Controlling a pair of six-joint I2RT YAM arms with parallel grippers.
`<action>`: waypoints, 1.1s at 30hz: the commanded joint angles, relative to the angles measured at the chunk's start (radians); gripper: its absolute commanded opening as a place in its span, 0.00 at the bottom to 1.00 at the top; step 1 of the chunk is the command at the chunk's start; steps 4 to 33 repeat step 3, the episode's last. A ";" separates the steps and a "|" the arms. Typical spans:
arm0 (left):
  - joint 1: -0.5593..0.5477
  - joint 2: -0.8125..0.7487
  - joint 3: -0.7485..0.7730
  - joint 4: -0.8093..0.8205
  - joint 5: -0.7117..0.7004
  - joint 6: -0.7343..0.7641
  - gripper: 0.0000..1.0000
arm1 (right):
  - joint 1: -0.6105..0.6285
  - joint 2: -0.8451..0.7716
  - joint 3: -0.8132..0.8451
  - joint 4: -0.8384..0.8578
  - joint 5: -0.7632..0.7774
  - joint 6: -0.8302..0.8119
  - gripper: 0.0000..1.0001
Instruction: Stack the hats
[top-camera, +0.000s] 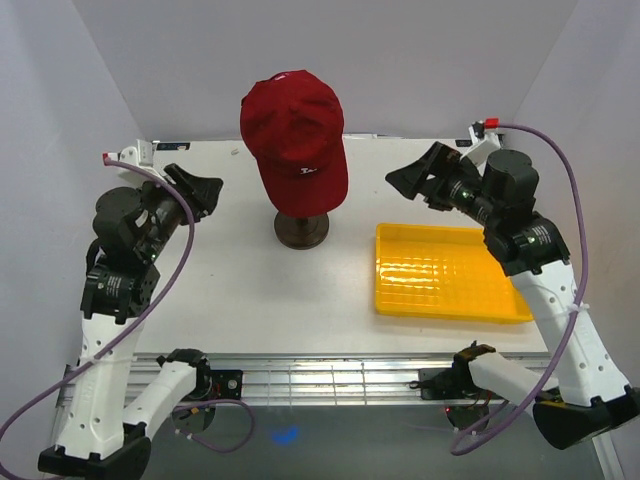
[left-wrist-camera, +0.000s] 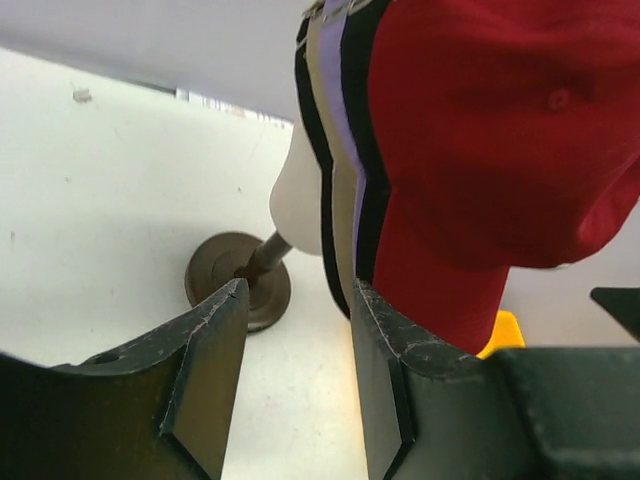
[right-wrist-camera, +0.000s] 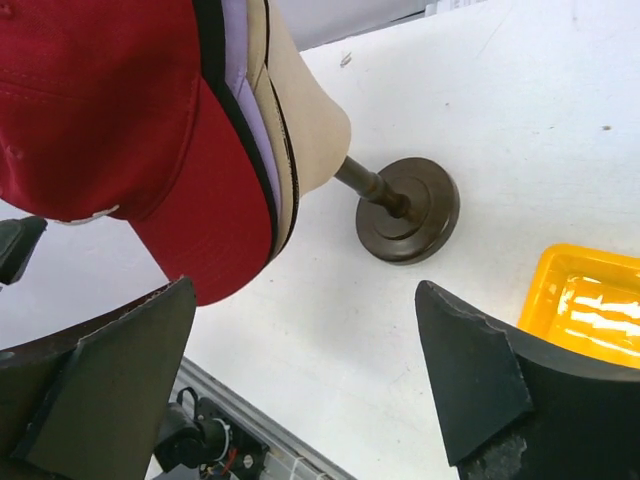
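— Atop the mannequin head (right-wrist-camera: 312, 130), back-centre of the table (top-camera: 230, 290): the hats (left-wrist-camera: 345, 150), nested one over another. Red cap (top-camera: 295, 135) outermost. Edges of black, tan and lavender show beneath it at the side.
— Pincers?
— Left pincer (left-wrist-camera: 298, 295) partly open, nothing between the jaws. It sits level with the stack's left side, apart from it. Right pincer (right-wrist-camera: 305, 295) spread wide, holding nothing, off the right side and level with the red brim.
— Handling?
— Judged: cloth crowns, light and soft, will dent under a pinch. Brims stiffer and curved. Best hold looks like the brim edge or the crown rim, a thin bite of fabric. Layers may drag together if one is pulled. The head stands on a thin post over a small round stand (top-camera: 302, 230), so a sideways push could tip it.
— Surface and room?
— White, matte, flat, a few small marks. Yellow tray (top-camera: 450, 275), ribbed and glossy, lies right of the stand. Plain white walls (top-camera: 400, 60) close in on three sides. A metal rail runs along the near edge.
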 joint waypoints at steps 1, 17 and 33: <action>-0.007 -0.032 -0.049 -0.041 0.053 -0.018 0.55 | -0.003 -0.041 -0.010 -0.021 0.055 -0.073 0.96; -0.009 -0.044 -0.064 -0.041 0.061 -0.023 0.55 | -0.003 -0.038 -0.005 -0.041 0.064 -0.082 1.00; -0.009 -0.044 -0.064 -0.041 0.061 -0.023 0.55 | -0.003 -0.038 -0.005 -0.041 0.064 -0.082 1.00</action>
